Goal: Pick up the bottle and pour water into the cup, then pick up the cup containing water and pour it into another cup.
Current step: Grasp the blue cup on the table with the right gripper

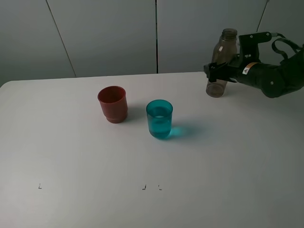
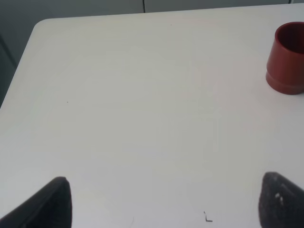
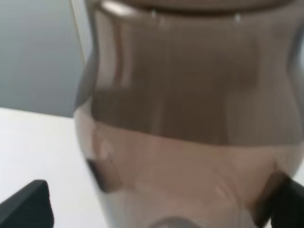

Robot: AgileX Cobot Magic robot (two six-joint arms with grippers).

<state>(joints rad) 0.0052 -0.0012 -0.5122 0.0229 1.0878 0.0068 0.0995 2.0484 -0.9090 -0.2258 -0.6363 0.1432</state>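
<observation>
Right gripper (image 1: 220, 72) is at the table's (image 1: 95, 166) 2 o'clock corner in the high view, with its jaws either side of the bottle (image 1: 227, 43) at mid-height. The bottle stands upright on the table, uncapped. In the right wrist view the bottle (image 3: 190, 118) fills the frame between the fingers (image 3: 26, 206). One finger shows a clear gap to the bottle wall; the other is right at the wall and contact can't be judged. So the right gripper (image 3: 156, 204) is spread and not clamping the bottle.

Teal cup (image 1: 159, 118) is upright near table centre, at about 8 o'clock from the bottle and well apart from the gripper. It looks to have water in it.

Red cup (image 1: 113, 103) is upright at 10 o'clock of the teal cup, near it but not touching.

Left gripper (image 2: 161, 204) shows only in its wrist view, with jaws wide and nothing between them, over bare table. The red cup (image 2: 287, 59) sits far off at that frame's edge.
</observation>
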